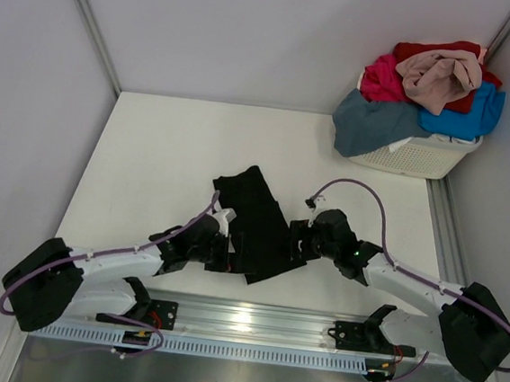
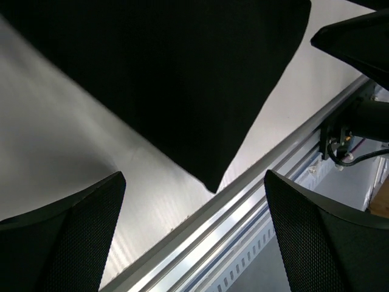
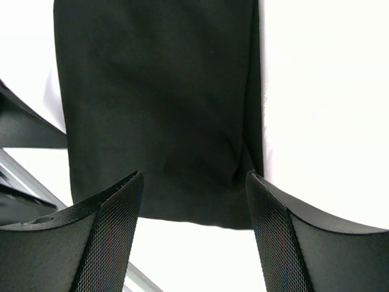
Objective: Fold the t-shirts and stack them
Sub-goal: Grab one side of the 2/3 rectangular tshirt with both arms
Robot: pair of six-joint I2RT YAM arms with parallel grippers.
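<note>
Black t-shirt (image 1: pixel 256 227) lies folded between left gripper (image 1: pixel 225 243) and right gripper (image 1: pixel 297 240), both released, flanking its long edges.

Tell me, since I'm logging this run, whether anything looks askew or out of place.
The black t-shirt lies diagonally, its folded edges uneven. The slate grey-blue t-shirt droops out over the white basket, down its side.

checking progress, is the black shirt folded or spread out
Partly folded: the black shirt lies as a narrow band with a layered edge, not spread flat.
</note>
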